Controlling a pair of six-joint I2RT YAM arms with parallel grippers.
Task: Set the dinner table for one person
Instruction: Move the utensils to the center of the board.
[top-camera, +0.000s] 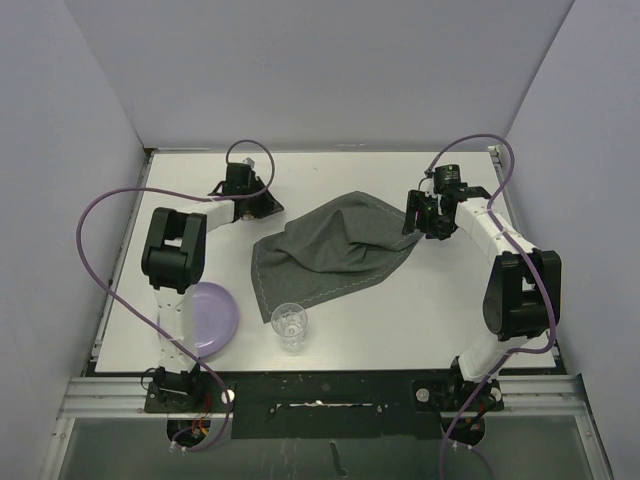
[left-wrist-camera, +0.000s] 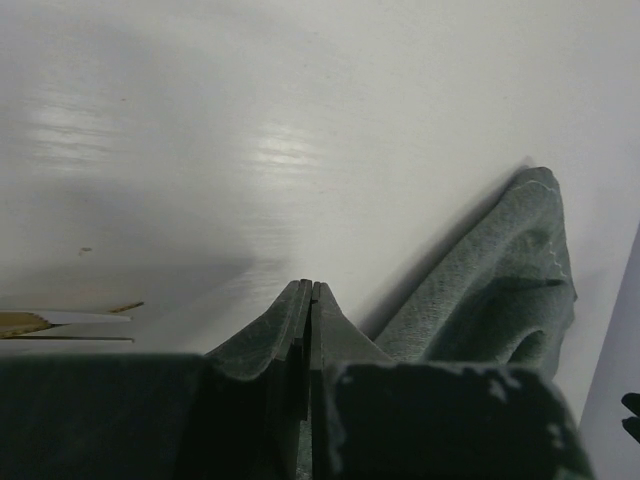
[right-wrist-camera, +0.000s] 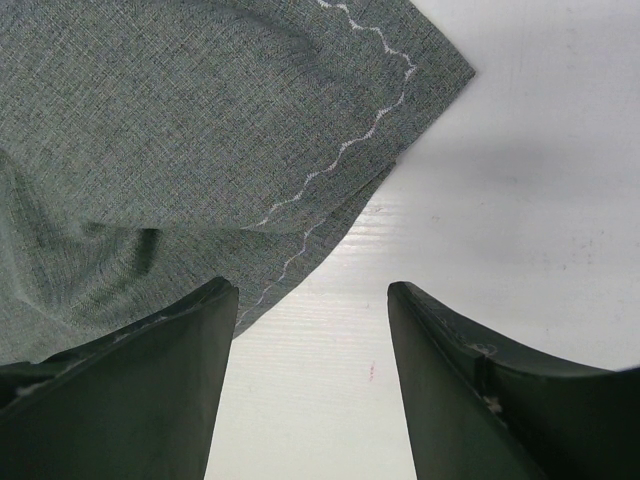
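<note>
The white dinner table (top-camera: 400, 300) lies under both arms, a crumpled grey placemat (top-camera: 335, 250) at its centre. The left fingers (left-wrist-camera: 292, 320) are clenched low over it, with the placemat at their 3 o'clock. The right fingers (right-wrist-camera: 160, 380) stand released, straddling bare table at the placemat's 3 o'clock corner.

Soft, even light; a pale glare patch on the desk (left-wrist-camera: 285, 150) beyond the left fingers (left-wrist-camera: 288, 325), which look dark and blurred.

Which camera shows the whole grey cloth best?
The top external view: the whole grey cloth lies rumpled on the white table. The left wrist view shows only a bunched edge, the right wrist view only a corner with wavy stitching.
</note>
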